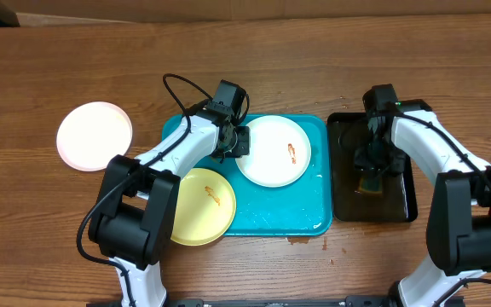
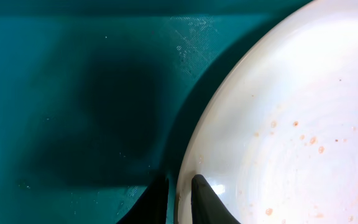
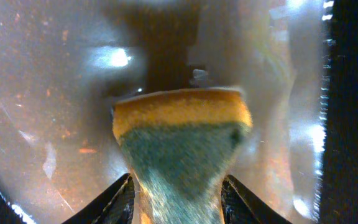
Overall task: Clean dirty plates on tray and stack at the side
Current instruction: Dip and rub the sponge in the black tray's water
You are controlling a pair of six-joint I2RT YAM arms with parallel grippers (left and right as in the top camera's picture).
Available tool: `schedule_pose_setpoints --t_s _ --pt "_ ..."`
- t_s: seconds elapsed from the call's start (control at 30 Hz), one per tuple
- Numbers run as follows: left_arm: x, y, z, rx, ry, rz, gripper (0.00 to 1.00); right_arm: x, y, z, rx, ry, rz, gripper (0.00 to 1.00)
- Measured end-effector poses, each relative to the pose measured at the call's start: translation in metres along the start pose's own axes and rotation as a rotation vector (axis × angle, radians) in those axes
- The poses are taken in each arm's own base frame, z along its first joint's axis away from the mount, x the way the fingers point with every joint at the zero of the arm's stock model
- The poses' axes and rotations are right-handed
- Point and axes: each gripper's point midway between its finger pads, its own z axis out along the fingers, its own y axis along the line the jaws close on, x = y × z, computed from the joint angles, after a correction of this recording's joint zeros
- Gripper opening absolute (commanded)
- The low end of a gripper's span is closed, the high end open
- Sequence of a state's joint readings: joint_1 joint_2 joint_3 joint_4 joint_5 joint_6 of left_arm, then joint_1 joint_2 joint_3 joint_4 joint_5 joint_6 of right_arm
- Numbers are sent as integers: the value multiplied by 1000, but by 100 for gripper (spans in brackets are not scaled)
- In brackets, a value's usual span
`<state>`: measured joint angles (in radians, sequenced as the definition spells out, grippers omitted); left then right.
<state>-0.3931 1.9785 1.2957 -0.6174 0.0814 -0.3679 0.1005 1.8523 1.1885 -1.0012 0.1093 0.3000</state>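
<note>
My left end effector (image 2: 178, 202) is clenched on the edge of the dirty white plate (image 1: 273, 152), which spreads out to its right on the blue tray (image 1: 280, 213), while my right end effector (image 3: 178, 205) squeezes the sponge (image 3: 182, 137) farther right, so the plate lies to its left.

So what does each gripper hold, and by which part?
The left gripper pinches the white plate at its rim. The right gripper squeezes the sponge at one end.

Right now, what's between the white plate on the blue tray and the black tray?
Only bare blue tray and its rim separate the white plate from the black tray, seen overhead.
</note>
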Motion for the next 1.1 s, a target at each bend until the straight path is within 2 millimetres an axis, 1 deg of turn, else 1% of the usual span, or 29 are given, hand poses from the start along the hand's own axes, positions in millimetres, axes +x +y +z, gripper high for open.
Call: schedule_pose_setpoints --t_s 0.07,0.1,0.2,0.27,0.47,0.6,0.7,0.77,0.87,0.93,1.03,1.1 --pt "0 0 0 0 1 0 16 2 1 5 -7 1 4 44" --pt "0 0 0 -1 1 0 16 4 1 7 -8 3 6 42" --pt "1 0 0 -1 2 0 17 6 1 10 -8 6 12 39" --pt "1 0 0 -1 2 0 16 5 1 10 -8 5 11 38" --pt "1 0 0 -1 2 0 17 7 1 10 -12 12 9 41" --pt "1 0 0 -1 2 0 17 8 1 6 -9 22 9 36" --pt "1 0 0 -1 2 0 17 7 1 4 -9 25 9 34" --pt "1 0 0 -1 3 0 17 9 0 4 -7 33 7 35" --pt "1 0 0 -1 2 0 18 10 0 4 -8 35 6 47" --pt "1 0 0 -1 2 0 18 11 0 3 -8 42 7 51" --pt "1 0 0 -1 2 0 19 12 0 3 -9 44 10 51" --pt "1 0 0 -1 3 0 19 11 0 3 -9 43 12 47"
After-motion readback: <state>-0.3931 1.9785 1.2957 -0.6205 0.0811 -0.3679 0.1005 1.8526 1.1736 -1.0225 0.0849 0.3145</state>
